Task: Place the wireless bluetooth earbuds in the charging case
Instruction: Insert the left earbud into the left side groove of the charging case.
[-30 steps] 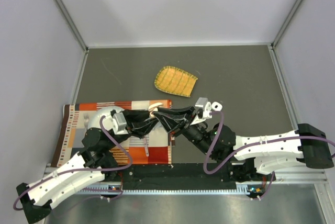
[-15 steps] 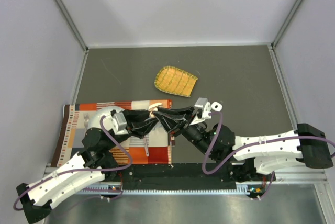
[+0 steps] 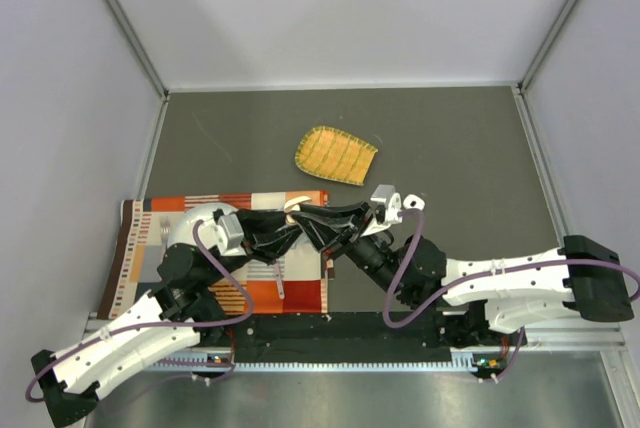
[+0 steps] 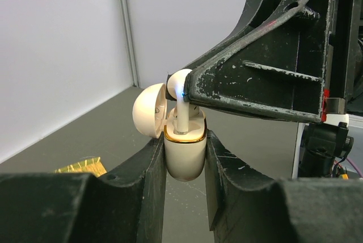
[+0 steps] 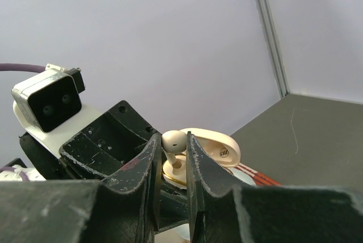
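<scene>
My left gripper (image 4: 184,155) is shut on the cream charging case (image 4: 185,155), which has a gold rim. It holds the case upright in the air with its lid (image 4: 148,110) open to the left. My right gripper (image 5: 172,141) is shut on the head of one white earbud (image 5: 173,141). The earbud's stem (image 4: 182,115) points down into the case's well. In the top view both grippers meet above the cloth's right edge, with the case (image 3: 293,211) between them. The other earbuds are out of view.
A yellow woven mat (image 3: 336,155) lies on the grey table behind the grippers, and it also shows in the left wrist view (image 4: 79,166). An orange and white patterned cloth (image 3: 150,238) lies under the left arm, with a thin white utensil (image 3: 279,283) on it. Grey walls enclose the table.
The right arm's wrist and elbow have shifted slightly left. The grippers stay together at the case.
</scene>
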